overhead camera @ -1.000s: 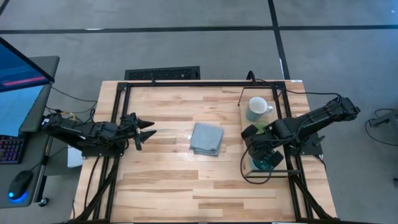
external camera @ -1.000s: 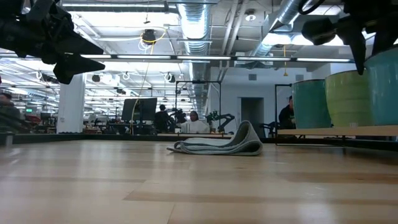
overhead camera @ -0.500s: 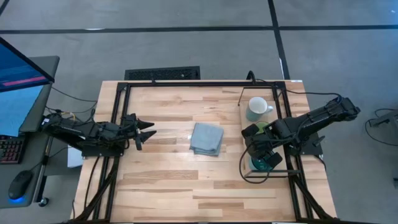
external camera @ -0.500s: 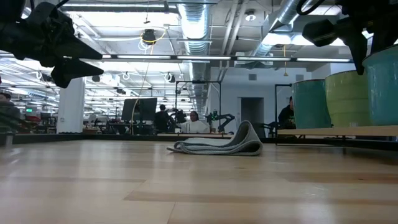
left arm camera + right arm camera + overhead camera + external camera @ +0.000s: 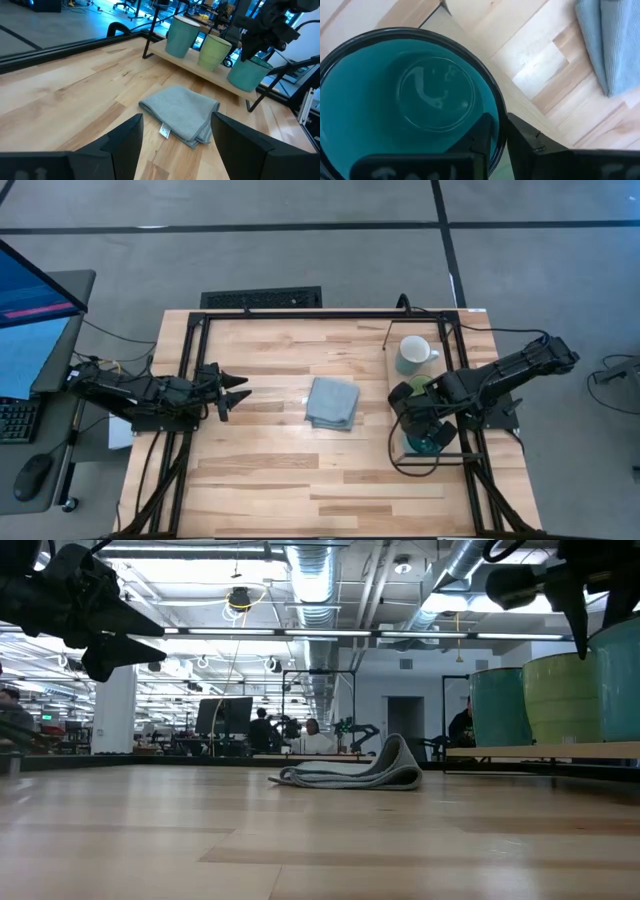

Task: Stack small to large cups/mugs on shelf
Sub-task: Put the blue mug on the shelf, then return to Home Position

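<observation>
Three mugs stand in a row on the shelf (image 5: 448, 340) at the table's right side. At the far end is a pale mug (image 5: 411, 353), white inside. A light green mug (image 5: 421, 384) is in the middle, and a teal mug (image 5: 433, 443) is at the near end. All three rest on their bases on the board (image 5: 540, 750). My right gripper (image 5: 422, 430) is above the teal mug (image 5: 395, 110), shut on its rim. My left gripper (image 5: 245, 387) is open and empty above the table's left part. My right gripper pinches the teal mug's rim (image 5: 501, 112), with one finger inside the mug (image 5: 482, 137) and one outside (image 5: 522, 140). The fingers come from above, pointing down. The mug stands upright with its base on the shelf board (image 5: 615, 680).
A folded grey-blue cloth (image 5: 332, 402) lies mid-table between the two arms and also shows in the left wrist view (image 5: 182, 112). A black wire frame (image 5: 392, 450) edges the shelf. People and desks show in the room beyond the table.
My left gripper has turned slightly in place. My right gripper has stayed at the teal mug's rim, and the mug has stayed on the shelf.
</observation>
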Controlling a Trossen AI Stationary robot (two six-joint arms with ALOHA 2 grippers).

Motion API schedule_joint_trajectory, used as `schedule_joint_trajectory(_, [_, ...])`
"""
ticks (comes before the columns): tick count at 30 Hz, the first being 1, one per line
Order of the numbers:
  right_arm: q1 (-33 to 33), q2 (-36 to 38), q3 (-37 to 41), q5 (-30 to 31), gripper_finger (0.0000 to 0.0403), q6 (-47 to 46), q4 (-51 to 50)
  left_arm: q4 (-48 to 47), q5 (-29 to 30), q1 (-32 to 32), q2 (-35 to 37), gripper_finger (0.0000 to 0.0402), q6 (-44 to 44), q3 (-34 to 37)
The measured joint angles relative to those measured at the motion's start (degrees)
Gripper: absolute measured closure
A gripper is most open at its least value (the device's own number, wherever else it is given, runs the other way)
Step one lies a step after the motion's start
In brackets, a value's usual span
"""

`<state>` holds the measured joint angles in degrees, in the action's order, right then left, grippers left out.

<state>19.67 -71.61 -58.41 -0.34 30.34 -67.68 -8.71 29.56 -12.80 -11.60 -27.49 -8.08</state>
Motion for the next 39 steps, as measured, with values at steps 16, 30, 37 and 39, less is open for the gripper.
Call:
schedule_joint_trajectory(16, [0.56, -0.02, 0.0, 0.22, 0.0335, 2.7, -0.16, 0.0, 0.0, 0.0, 0.0, 0.0177, 0.0, -0.01])
schedule_joint_trajectory(30, [0.5, -0.02, 0.0, 0.37, 0.0334, 0.11, -0.24, 0.0, 0.01, 0.0, 0.0, 0.0177, -0.41, -0.02])
schedule_joint_trajectory(37, [0.45, -0.07, 0.07, 0.46, 0.0287, -3.33, 0.4, 0.0, 0.0, -0.02, 0.0, 0.0177, -0.42, 0.0])
schedule_joint_trajectory(39, [0.45, -0.07, 0.07, 0.46, 0.0267, -3.35, 0.41, 0.0, 0.02, 0.0, 0.0, 0.0177, -0.42, -0.02])
